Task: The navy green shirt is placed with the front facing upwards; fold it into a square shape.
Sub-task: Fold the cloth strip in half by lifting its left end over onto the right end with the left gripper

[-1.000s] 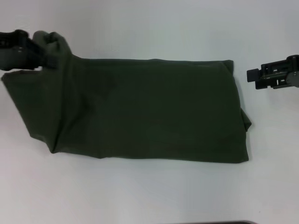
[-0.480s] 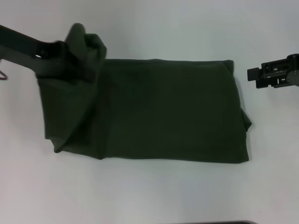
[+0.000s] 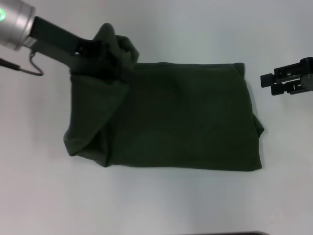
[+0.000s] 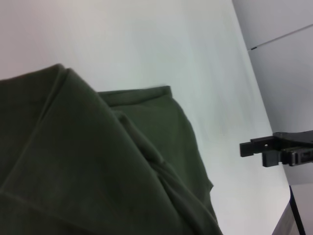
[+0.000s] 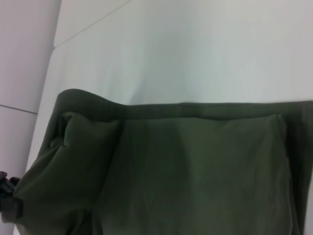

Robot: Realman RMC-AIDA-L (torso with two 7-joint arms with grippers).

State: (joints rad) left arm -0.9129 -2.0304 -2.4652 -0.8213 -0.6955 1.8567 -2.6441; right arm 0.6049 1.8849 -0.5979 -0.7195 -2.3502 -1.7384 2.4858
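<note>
- While the navy green shirt (image 3: pixel 181 117) lies as a wide folded band across the white surface (image 3: pixel 156 200), the head view catches the left gripper (image 3: pixel 100 54) clamped on a bunched far-left corner, lifted and carried over the cloth, the left end draping loose beneath it.
- Out right, the right gripper (image 3: pixel 274 81) hangs just off the shirt's far right corner, touching nothing; it's partly open.
- Left wrist view: dark folds fill the near frame, the right gripper (image 4: pixel 266 149) showing beyond the shirt's edge.
- Right wrist view: the shirt (image 5: pixel 186 171) spreads flat, its raised end puckered at the left side.
</note>
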